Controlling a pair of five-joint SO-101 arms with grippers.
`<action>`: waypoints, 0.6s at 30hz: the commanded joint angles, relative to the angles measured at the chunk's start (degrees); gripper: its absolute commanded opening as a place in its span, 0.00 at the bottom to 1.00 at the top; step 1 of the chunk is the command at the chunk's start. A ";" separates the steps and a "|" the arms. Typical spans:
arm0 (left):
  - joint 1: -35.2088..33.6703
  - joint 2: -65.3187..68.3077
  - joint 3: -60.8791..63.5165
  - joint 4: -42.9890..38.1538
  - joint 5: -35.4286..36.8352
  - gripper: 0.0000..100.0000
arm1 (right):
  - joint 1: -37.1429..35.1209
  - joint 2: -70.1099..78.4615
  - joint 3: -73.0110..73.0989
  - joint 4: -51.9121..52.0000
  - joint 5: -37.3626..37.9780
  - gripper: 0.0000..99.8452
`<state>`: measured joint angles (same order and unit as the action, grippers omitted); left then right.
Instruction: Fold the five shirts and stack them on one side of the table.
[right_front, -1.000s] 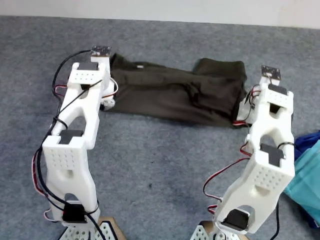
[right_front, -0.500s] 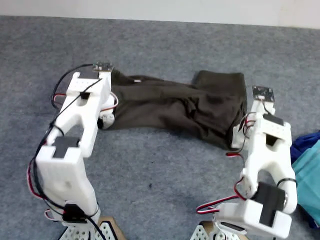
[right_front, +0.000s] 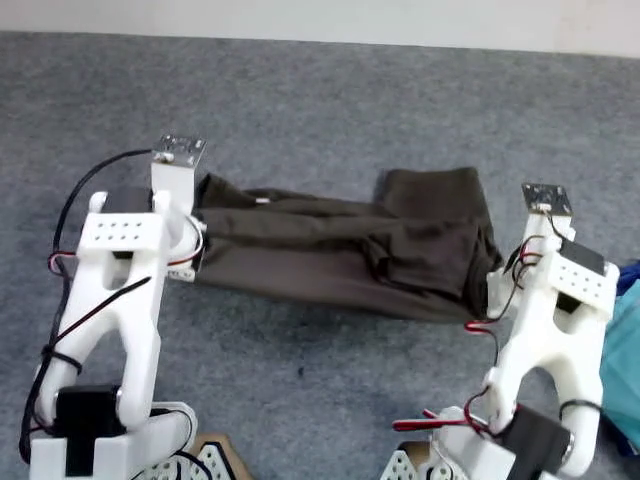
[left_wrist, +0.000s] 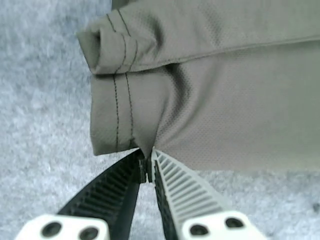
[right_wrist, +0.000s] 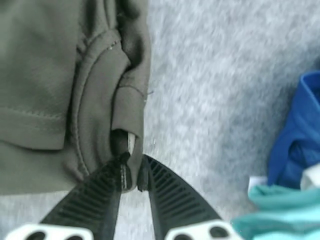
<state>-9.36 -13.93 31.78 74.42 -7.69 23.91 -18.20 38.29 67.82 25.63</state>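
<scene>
Left hand (left_wrist: 148, 159) clamped on olive shirt (right_front: 330, 250) hem | right hand (right_wrist: 132, 172) pinching its opposite end | shirt mid-carpet (right_front: 300, 90), lengthwise-folded | I judge: first shirt underway; blue shirt (right_wrist: 292, 145), teal shirt (right_front: 620, 345) at right edge pending, stacking pending.

1. Nothing legible anywhere: no words, numbers, brands or signs.
2. Olive shirt (right_front: 340, 255): plain cloth with rows of stitching at the hem, no print to read.
3. White patch (right_wrist: 257, 184) just beside the teal shirt (right_wrist: 280, 215): possibly a tag, too small to read.
</scene>
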 joint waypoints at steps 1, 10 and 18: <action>-2.07 -2.68 1.63 -0.44 -2.99 0.01 | 1.98 -5.05 0.48 3.91 3.25 0.01; -3.56 -2.86 7.69 -0.88 -4.13 0.01 | 6.73 -12.79 10.51 4.88 11.52 0.01; -7.34 -2.86 10.42 -2.55 -0.88 0.15 | 6.81 -14.46 14.11 0.57 11.60 0.01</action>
<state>-12.97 -13.93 42.33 72.40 -11.47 29.89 -30.86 52.79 69.76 36.44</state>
